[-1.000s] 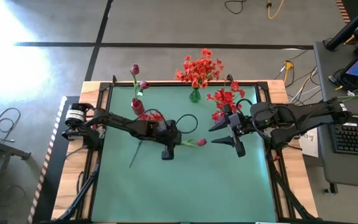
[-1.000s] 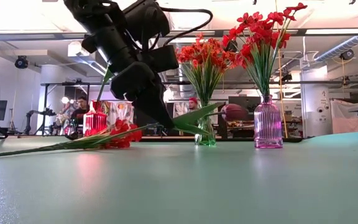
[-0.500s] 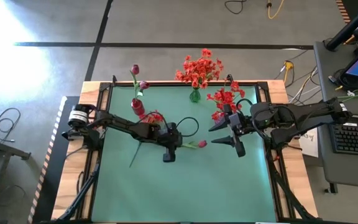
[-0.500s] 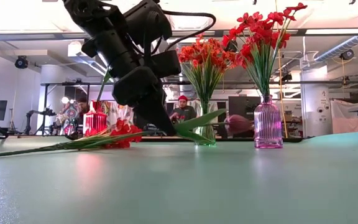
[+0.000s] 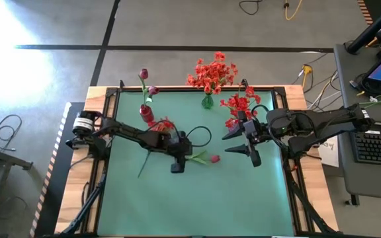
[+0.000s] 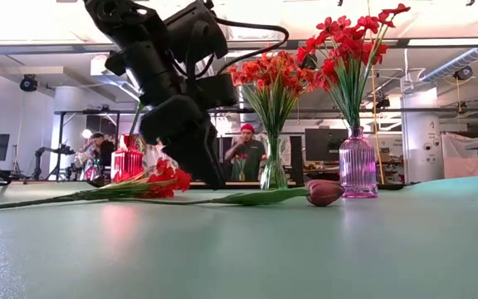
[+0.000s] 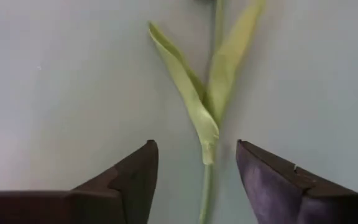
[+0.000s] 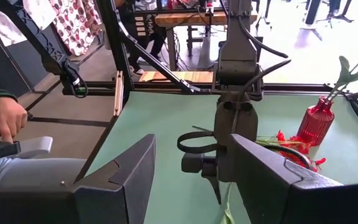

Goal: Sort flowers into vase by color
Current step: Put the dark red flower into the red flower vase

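Note:
A dark magenta tulip lies flat on the green mat, with its bud (image 5: 214,158) toward the right arm; the bud also shows in the low view (image 6: 324,193). Its thin stalk (image 7: 205,186) runs between the fingers of my left gripper (image 7: 196,162). The gripper is open, points down over the mat (image 5: 176,163), and its fingers stand on either side of the stalk without touching it. The tulip's two leaves (image 7: 204,93) lie just ahead of the fingers. My right gripper (image 5: 243,143) is open and empty, hovering to the right of the bud.
A red vase (image 5: 146,114) holds magenta tulips at the back left. A green vase (image 5: 207,101) holds orange-red sprays and a pink vase (image 6: 358,162) holds bright red clusters. A loose red cluster (image 5: 163,123) lies by the red vase. People show beyond the table (image 6: 246,154).
The tulip's bud end, which was raised above the mat, has dropped and the whole flower now lies flat. My left gripper has gone down a little toward the table's near edge, staying over the stalk.

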### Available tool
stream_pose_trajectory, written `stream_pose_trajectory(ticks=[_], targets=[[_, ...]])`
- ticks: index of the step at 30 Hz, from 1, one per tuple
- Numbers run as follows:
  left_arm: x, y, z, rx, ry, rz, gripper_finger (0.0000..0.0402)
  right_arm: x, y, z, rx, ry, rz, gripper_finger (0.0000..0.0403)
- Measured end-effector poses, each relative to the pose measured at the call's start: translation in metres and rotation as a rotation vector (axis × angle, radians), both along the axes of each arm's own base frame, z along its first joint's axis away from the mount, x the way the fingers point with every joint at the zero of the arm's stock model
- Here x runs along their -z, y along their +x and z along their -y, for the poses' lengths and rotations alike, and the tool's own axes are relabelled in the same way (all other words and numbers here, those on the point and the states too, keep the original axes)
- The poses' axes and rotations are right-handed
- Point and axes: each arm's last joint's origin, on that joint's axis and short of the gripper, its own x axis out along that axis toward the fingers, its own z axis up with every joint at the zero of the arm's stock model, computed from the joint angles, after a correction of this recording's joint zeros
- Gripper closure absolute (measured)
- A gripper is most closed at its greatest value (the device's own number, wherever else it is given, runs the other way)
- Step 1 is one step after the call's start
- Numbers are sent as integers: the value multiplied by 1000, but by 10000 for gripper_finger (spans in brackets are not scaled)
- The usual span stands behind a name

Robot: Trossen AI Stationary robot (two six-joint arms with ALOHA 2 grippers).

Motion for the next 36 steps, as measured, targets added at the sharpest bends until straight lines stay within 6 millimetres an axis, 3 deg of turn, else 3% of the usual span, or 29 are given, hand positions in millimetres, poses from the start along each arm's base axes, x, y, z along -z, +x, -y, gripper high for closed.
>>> stream_pose_trajectory(ticks=[4, 9, 14, 19, 23, 29, 36], targets=[[4, -1, 4, 40, 17, -14, 191, 0, 0, 0, 1, 0, 0, 209], [21, 4, 4, 29, 3, -29, 217, 0, 0, 0, 0, -1, 0, 209], [28, 9, 5, 18, 2, -27, 279, 0, 0, 0, 1, 0, 0, 209], [24, 9, 7, 1, 32, -13, 380, 0, 0, 0, 2, 6, -2, 209], [21, 7, 9, 5, 58, -7, 393, 1, 0, 0, 2, 5, -7, 209], [-2, 3, 18, 64, 76, 65, 401, 1, 0, 0, 2, 4, -14, 209], [-59, -6, 23, 159, 106, 302, 401, 2, 0, 0, 2, 3, -18, 209]])
